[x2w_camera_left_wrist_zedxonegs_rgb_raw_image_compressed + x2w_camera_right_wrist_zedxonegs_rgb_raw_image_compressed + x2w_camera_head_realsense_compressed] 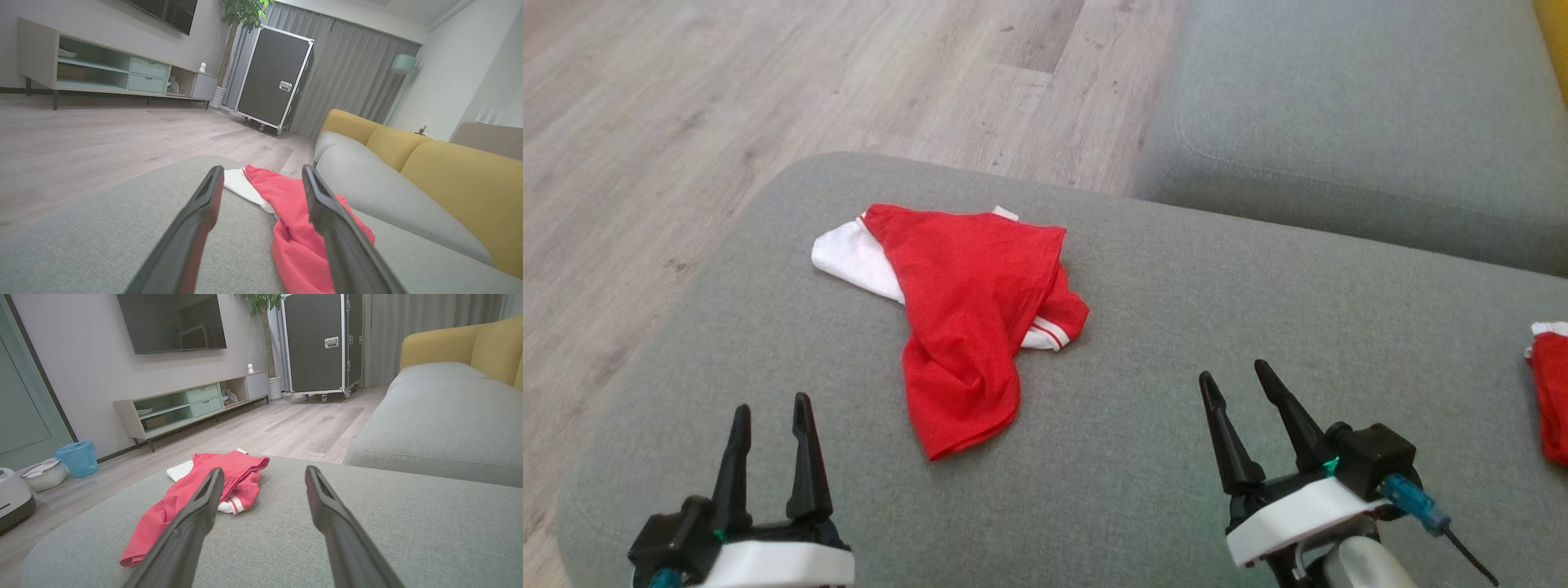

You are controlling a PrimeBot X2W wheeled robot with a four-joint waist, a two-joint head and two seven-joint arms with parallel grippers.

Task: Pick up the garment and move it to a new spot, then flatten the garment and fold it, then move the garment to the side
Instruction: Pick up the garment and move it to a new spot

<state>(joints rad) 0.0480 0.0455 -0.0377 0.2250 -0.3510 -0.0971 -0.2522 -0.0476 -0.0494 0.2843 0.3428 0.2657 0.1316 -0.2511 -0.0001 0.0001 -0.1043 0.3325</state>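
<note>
1. the red garment (968,314) is lying crumpled on the grey cushion (1143,457), toward its far left part, with a white section showing under the red.
2. we are beginning the pick-up. the left gripper (772,404) and the right gripper (1233,371) are both hovering near the front edge, jaws spread wide and holding nothing.
3. we are recommending a pinch on a doubled fold near the garment's upper edge, taking cloth only and not the cushion cover, so that the piece is hanging free once lifted.
4. the head view is showing a second red item (1553,392) at the cushion's right edge. the right wrist view is showing the striped cuff (233,504), and the left wrist view is showing the yellow backrest (457,171).
</note>
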